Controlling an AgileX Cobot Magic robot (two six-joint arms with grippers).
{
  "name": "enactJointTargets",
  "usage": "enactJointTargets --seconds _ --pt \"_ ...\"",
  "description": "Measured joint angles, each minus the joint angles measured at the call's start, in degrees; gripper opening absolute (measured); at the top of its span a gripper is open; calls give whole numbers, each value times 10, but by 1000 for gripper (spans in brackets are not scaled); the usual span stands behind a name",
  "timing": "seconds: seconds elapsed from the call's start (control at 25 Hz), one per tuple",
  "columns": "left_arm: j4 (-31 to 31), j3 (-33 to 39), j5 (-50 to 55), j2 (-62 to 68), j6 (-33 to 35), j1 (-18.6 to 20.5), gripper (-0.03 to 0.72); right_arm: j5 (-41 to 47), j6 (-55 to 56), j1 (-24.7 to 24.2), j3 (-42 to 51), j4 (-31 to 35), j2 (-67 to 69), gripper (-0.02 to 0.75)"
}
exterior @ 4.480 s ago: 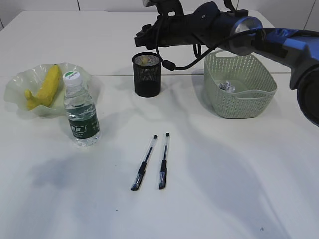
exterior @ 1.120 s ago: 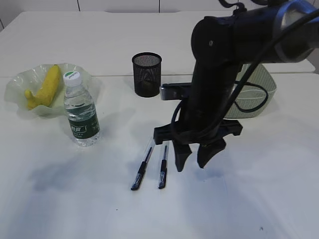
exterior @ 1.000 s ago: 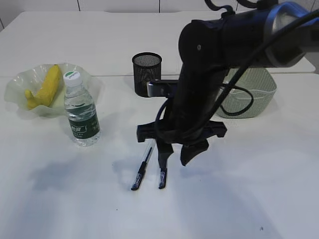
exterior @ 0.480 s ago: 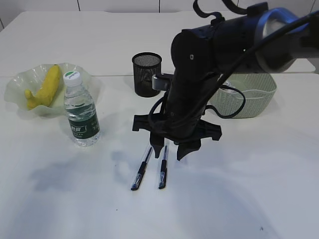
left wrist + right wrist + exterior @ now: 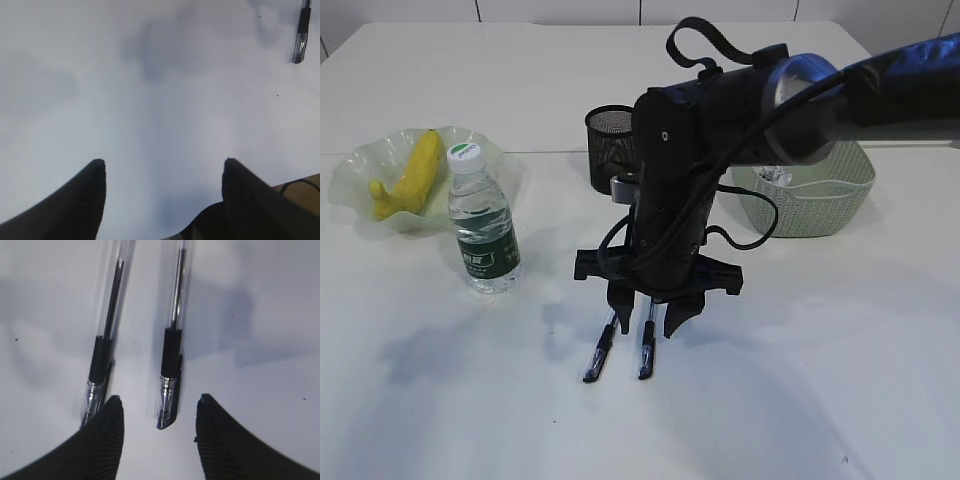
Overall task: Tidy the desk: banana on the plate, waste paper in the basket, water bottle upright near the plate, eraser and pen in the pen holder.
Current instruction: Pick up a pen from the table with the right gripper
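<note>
**Right arm drops over the right-hand pen**

Nearest us on the white tabletop (image 5: 800,400) lie two clear-barrelled ballpoint pens with black grips, side by side. The left pen (image 5: 603,345) sits just beside the right pen (image 5: 646,350), both pointing roughly from 6 toward 12 o'clock. Over the last second the right gripper (image 5: 646,318) has swung in from the 3 o'clock side and come down, so its jaws now stand half-open astride the right pen; in the wrist view that pen (image 5: 171,365) lies between the two fingertips (image 5: 107,435), untouched, while the left pen (image 5: 102,360) sits just outside the left finger. We judge the next move to be closing on the right pen, with a risk of nudging its neighbour.

The left gripper (image 5: 162,165) hangs with its jaws wide and empty over bare tabletop.

Further back, at 10 o'clock, the clear plastic water bottle with the green label (image 5: 483,225) stands upright near the pale green wavy glass plate (image 5: 360,160), which holds the yellow banana (image 5: 412,175). At 12 o'clock stands the black mesh pen holder (image 5: 608,140); at 2 o'clock the pale green woven basket (image 5: 820,205) holds crumpled paper (image 5: 775,176). Only the pens look outstanding.
</note>
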Motion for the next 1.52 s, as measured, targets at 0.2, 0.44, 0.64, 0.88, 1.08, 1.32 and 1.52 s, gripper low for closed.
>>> enactJointTargets --seconds 0.2,0.44,0.64,0.88,1.08,1.32,1.52 --pt "0 0 0 0 0 0 512 6 0 0 -3 0 16 347" --pt "0 0 0 0 0 0 512 14 0 0 -3 2 37 347" --pt "-1 0 0 0 0 0 512 13 0 0 -4 3 40 347" --pt "-1 0 0 0 0 0 512 12 0 0 -4 4 53 347" --pt "-2 0 0 0 0 0 512 12 0 0 -4 4 57 347" --pt "-2 0 0 0 0 0 512 12 0 0 -4 4 57 323" --pt "-2 0 0 0 0 0 512 12 0 0 -4 4 58 255"
